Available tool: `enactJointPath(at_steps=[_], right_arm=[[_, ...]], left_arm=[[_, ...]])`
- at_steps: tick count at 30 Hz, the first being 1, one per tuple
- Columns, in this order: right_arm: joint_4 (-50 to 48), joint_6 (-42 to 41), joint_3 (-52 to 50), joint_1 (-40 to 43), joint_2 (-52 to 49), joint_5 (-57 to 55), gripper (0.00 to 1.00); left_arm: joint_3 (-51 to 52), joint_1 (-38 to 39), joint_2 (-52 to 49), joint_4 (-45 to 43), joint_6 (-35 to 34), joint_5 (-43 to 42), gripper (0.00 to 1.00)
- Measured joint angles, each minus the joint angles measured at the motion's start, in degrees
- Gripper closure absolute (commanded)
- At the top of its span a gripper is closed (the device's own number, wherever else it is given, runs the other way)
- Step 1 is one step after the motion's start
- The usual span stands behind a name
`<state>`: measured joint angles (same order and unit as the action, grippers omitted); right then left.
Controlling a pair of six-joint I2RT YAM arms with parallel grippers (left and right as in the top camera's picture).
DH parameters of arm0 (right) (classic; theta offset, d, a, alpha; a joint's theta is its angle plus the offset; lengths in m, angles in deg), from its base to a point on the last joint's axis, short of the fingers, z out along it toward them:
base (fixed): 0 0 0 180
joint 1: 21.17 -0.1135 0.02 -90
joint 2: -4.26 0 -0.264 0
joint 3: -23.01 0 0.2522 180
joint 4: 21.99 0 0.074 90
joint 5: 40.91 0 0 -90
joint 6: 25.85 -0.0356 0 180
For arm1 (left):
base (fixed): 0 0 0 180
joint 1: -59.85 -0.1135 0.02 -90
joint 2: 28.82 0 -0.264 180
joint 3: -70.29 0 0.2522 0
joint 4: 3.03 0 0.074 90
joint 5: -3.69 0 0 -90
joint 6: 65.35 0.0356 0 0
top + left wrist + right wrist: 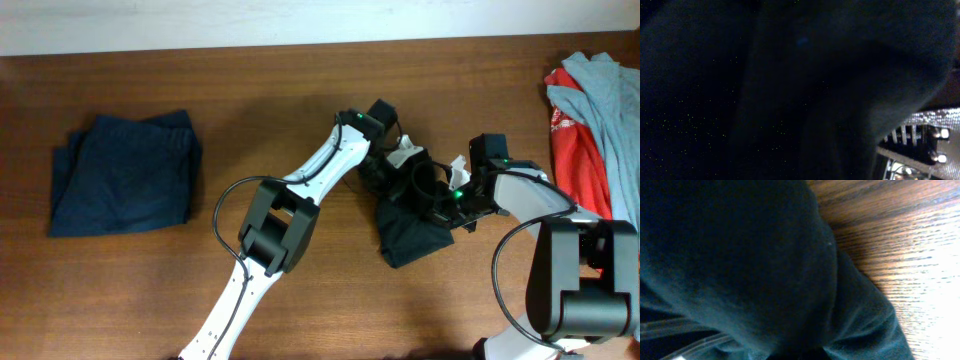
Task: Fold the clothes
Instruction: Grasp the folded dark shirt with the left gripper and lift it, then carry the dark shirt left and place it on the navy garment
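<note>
Clothes on this table (300, 90) stand at three stages. A blue garment (125, 175) lies folded near the left edge and looks finished. A black garment (412, 228) sits bunched to the right of the table's middle, with both arms on it: the left fingers (405, 153) and the right fingers (458, 167) close together near its middle. Both wrist views are filled with dark cloth, so I cannot tell whether either pair is apart or clamped on fabric. A red garment (575, 150) and a grey garment (610, 95) lie heaped at the far right corner, untouched. I judge one piece done, one in hand and not yet flat, and two waiting.
</note>
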<state>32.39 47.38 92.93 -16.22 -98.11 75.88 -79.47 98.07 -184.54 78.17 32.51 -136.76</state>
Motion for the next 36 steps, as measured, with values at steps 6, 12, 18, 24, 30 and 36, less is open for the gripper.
enactJointPath(at_steps=[6,12,18,24,30,36], right_arm=[[0.92,0.50,0.02,0.17,0.02,0.61,0.96],[5.29,2.03,0.07,0.26,2.91,1.79,0.96],[6.29,2.43,3.76,0.26,17.09,1.81,0.95],[7.21,2.45,6.34,0.26,24.02,2.25,0.96],[8.63,2.45,6.34,0.26,23.76,2.21,0.96],[8.66,2.45,6.34,0.26,23.74,2.21,0.96]], left_arm=[[-0.02,-0.44,0.00,0.46,-0.17,-0.15,0.99],[-0.96,-2.97,-0.20,6.47,-0.46,0.04,0.99],[-8.04,-13.53,0.55,14.86,-1.29,5.27,0.99],[-10.62,-24.63,8.13,16.31,-4.55,10.69,0.99],[-12.09,-35.54,18.45,16.74,-6.88,13.51,1.00],[-10.19,-51.06,19.96,19.06,-9.09,14.99,0.99]])
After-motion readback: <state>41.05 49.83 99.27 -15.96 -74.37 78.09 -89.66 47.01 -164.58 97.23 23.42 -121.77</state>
